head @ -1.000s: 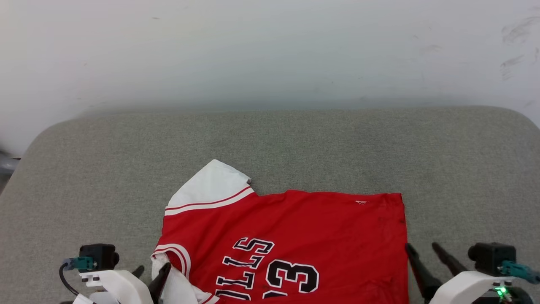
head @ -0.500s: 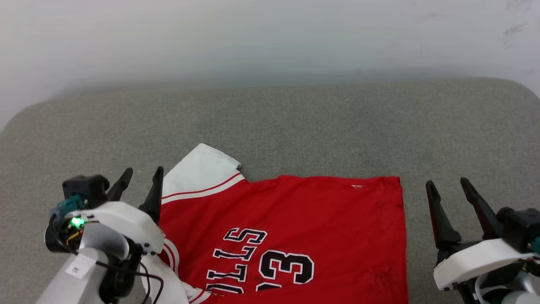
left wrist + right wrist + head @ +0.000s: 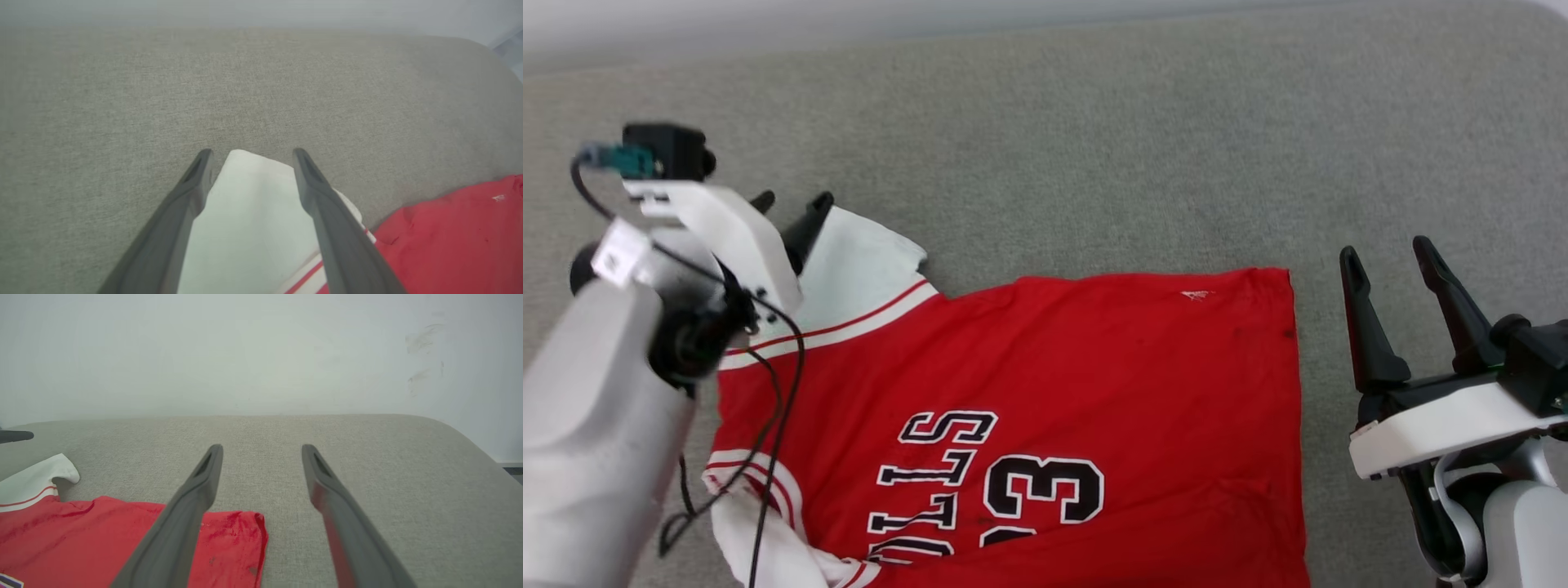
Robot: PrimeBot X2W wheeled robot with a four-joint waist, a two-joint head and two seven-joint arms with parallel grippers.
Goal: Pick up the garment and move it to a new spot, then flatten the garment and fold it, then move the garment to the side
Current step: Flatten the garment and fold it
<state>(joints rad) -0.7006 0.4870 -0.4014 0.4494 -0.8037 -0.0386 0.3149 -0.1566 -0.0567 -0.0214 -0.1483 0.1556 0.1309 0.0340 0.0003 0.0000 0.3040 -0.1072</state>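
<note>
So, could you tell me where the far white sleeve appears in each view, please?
Head view: the sleeve is at upper left, beside the left arm.
Left wrist view: bottom centre, between the left fingers.
Right wrist view: at the left edge.
Shared landmark: the red stripe at its base.

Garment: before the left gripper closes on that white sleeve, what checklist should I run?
1. Left gripper open: ok.
2. White sleeve framed between its fingers, left wrist view: ok.
3. Contact with the sleeve: cannot tell.
4. Right gripper open, apart from the garment: ok.
5. Garment flat: not ok, the near sleeve is bunched.
</note>
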